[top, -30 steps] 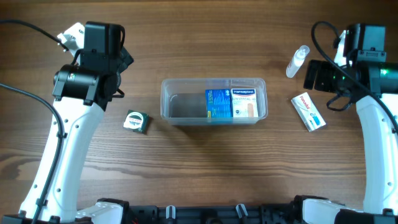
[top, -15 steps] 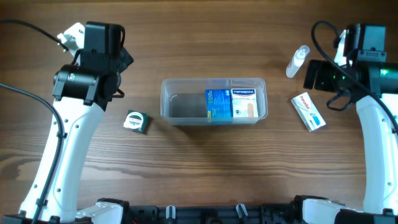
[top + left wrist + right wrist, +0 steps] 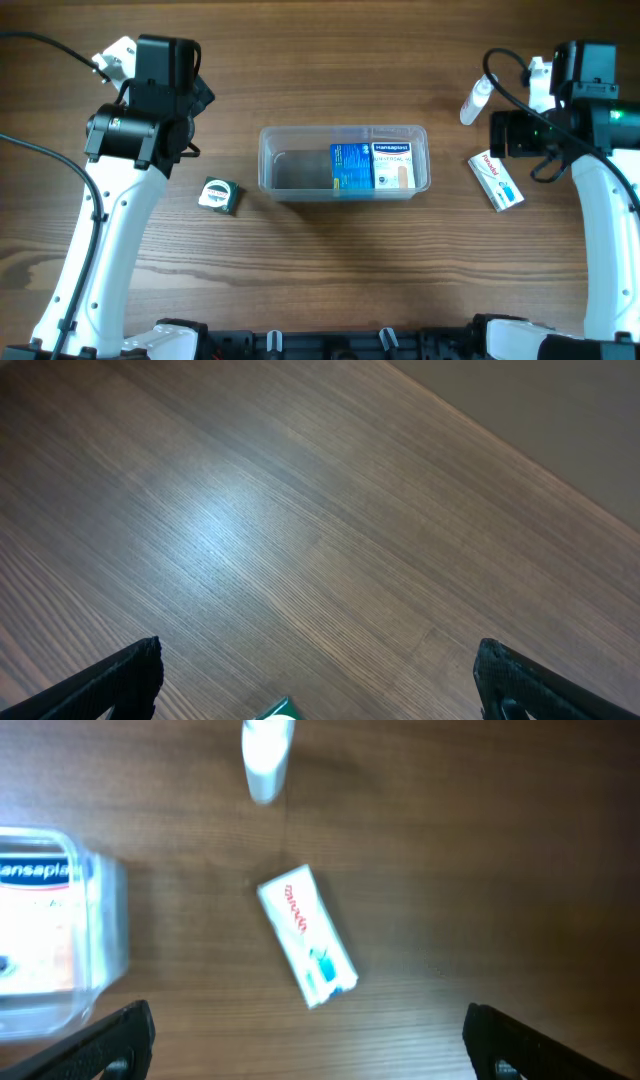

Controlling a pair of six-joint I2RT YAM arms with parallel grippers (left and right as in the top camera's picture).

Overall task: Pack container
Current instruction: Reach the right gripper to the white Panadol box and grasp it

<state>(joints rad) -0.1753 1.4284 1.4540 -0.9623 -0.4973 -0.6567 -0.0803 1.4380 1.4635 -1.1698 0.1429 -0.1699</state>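
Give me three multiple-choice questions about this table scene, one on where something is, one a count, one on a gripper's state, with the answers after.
1. Relative to the container, where is the white box with red lettering?
A. Inside it
B. On the table, off its right end
C. Off its left end

2. How many boxes are in the container?
A. None
B. Four
C. Two

3. What state is the right gripper in?
A. Open, holding nothing
B. Shut on the container's rim
C. Shut on the white box

Answers:
1 B: it lies flat on the wood beyond the container's right end.
2 C: a blue box and a Hansaplast box sit side by side in its right half.
3 A: its fingers stand wide apart above the table, gripping nothing.
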